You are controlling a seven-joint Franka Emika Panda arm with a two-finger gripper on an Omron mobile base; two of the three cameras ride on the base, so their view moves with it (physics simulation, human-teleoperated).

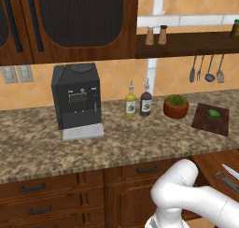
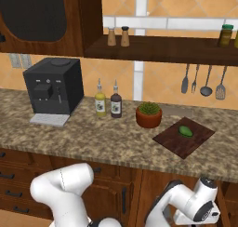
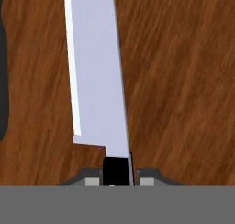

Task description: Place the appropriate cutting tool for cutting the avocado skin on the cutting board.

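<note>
The knife (image 3: 96, 71) has a long silvery-white blade that runs up the hand view over a brown wooden surface. Its dark handle sits between my gripper's (image 3: 118, 179) two tips, which press close on either side, shut on it. Low at the right edge of the left base view, the knife's tip (image 1: 231, 171) shows below counter level. Beside it lies a dark grey tool (image 1: 226, 180). The cutting board (image 1: 205, 122) (image 2: 176, 144) lies on the counter at the right. The green avocado (image 1: 214, 113) (image 2: 185, 130) rests on it.
On the counter stand a black coffee machine (image 1: 77, 98), two bottles (image 1: 138, 103) and a spiky plant in a terracotta pot (image 1: 176, 106) next to the board. Grey utensils (image 1: 207, 69) hang on the wall above. Two shakers (image 1: 156, 35) sit on the shelf.
</note>
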